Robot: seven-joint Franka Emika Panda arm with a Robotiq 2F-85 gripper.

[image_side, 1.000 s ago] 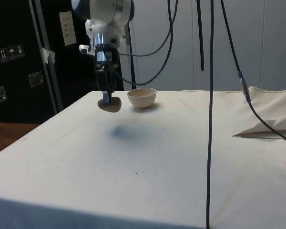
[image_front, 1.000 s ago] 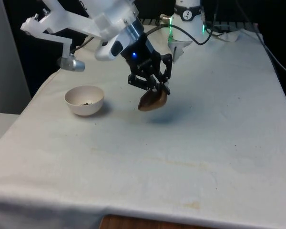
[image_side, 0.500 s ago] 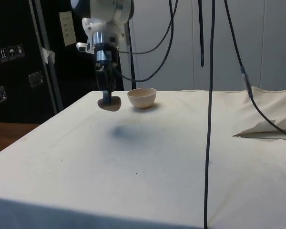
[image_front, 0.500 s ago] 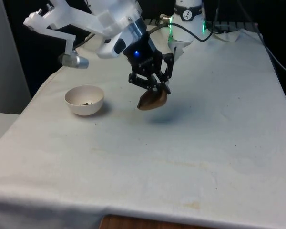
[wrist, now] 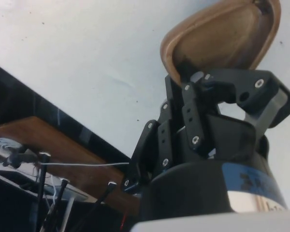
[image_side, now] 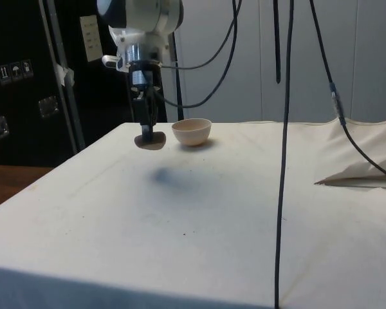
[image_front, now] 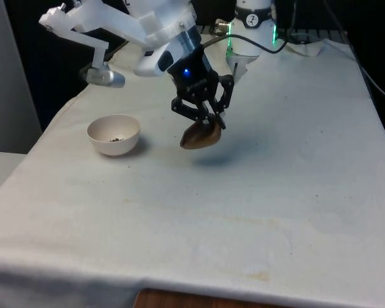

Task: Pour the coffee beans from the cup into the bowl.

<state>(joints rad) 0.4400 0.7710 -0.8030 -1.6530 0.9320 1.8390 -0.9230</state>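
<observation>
Front view: the gripper (image_front: 208,120), clamped on the tilted brown cup (image_front: 201,135), hangs almost still beside the bowl (image_front: 113,134), apparently after pouring.

A robotics lab or test room. A table draped in a plain white cloth (image_front: 244,212) stands before dark equipment cabinets (image_side: 26,77) with small labels, while thick black cables (image_side: 283,129) hang from above and trail across the cloth toward pale wall panels (image_side: 347,58).
</observation>
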